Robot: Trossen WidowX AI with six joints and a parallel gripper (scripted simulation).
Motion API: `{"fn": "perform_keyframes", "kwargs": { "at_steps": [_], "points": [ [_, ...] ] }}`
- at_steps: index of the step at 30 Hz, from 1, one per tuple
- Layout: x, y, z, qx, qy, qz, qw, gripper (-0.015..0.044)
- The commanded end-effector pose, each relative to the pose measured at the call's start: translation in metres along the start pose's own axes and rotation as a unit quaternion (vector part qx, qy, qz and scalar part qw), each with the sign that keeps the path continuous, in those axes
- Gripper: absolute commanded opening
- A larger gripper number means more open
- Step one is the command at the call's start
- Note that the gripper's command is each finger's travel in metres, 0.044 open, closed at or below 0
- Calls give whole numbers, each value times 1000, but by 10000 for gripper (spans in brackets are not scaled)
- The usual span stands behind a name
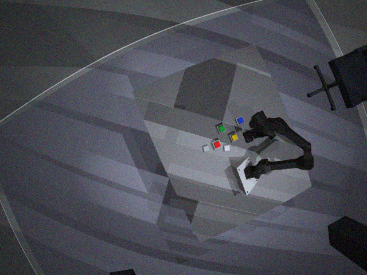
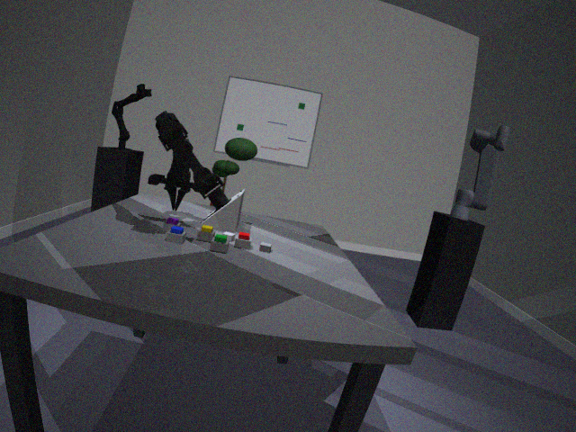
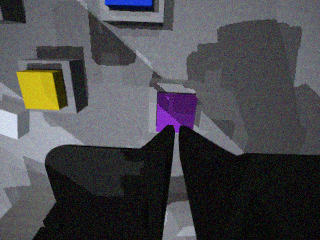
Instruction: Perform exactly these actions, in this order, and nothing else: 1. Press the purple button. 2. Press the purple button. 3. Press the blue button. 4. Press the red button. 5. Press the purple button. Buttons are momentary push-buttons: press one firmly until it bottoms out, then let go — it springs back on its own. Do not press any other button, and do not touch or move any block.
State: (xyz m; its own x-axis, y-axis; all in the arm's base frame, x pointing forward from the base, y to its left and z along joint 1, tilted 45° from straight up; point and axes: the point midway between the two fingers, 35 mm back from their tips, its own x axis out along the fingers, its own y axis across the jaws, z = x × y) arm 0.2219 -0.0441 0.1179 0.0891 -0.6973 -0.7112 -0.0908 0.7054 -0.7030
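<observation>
The purple button [image 2: 172,220] [image 3: 176,111] stands up in its pale housing; in the top view the arm hides it. My gripper [image 2: 175,209] [image 3: 175,131] is shut and empty. Its tips are above the purple button, with a small gap in the exterior view, and overlap its near edge in the wrist view. The blue button [image 1: 240,120] [image 2: 176,229] [image 3: 129,2] stands raised beyond the purple one. The red button [image 1: 217,144] [image 2: 243,236] stands raised, farther off, between two small pale blocks in the top view.
The yellow button [image 1: 234,137] [image 2: 207,229] [image 3: 40,90] is left of the purple one in the wrist view. The green button [image 1: 221,128] [image 2: 220,238] is beyond it. One pale block [image 1: 226,148] [image 3: 11,123] lies near the yellow button, another pale block [image 1: 206,148] [image 2: 265,247] beside the red.
</observation>
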Motion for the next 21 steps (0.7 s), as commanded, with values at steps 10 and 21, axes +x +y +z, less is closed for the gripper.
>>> {"fn": "perform_keyframes", "kwargs": {
  "at_steps": [10, 21],
  "points": [
    [20, -1, 0, 1, -5, -3, 1000, 20],
    [36, -2, 0, 1, -5, -4, 1000, 20]
  ]
}}
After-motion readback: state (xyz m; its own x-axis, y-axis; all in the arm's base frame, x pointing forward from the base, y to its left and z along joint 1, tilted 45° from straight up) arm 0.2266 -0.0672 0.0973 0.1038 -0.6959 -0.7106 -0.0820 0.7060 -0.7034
